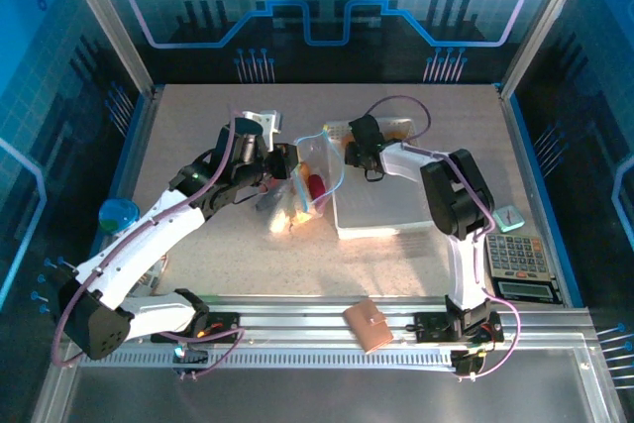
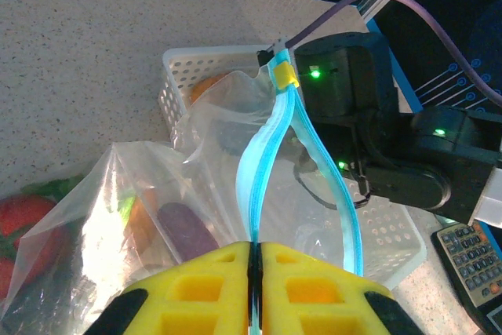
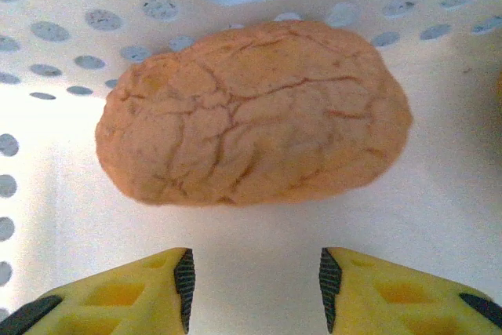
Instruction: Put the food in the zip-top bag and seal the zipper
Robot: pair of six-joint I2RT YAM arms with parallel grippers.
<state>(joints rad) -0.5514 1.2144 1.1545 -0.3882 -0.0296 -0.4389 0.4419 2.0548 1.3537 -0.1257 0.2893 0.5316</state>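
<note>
My left gripper [image 2: 256,245] is shut on the light-blue zipper [image 2: 261,164] of the clear zip-top bag [image 2: 110,194], holding its mouth open in a loop; a yellow slider [image 2: 284,74] sits at the far end. Inside the bag lie food pieces, among them a purple piece [image 2: 187,230] and an orange one [image 2: 141,217]; a red and green piece [image 2: 23,217] lies at the left. My right gripper [image 3: 255,288] is open inside the white basket [image 3: 47,217], its fingertips just short of a tan cracked food piece [image 3: 251,111]. From above, the bag [image 1: 315,170] hangs between the two grippers.
The white perforated basket [image 1: 386,217] stands right of the table's centre, touching the bag. A brown wallet [image 1: 368,325] lies on the front rail. At the right edge rests a calculator [image 1: 518,257], with a small teal item [image 1: 509,217] above it. A blue round object [image 1: 119,213] sits at the left edge.
</note>
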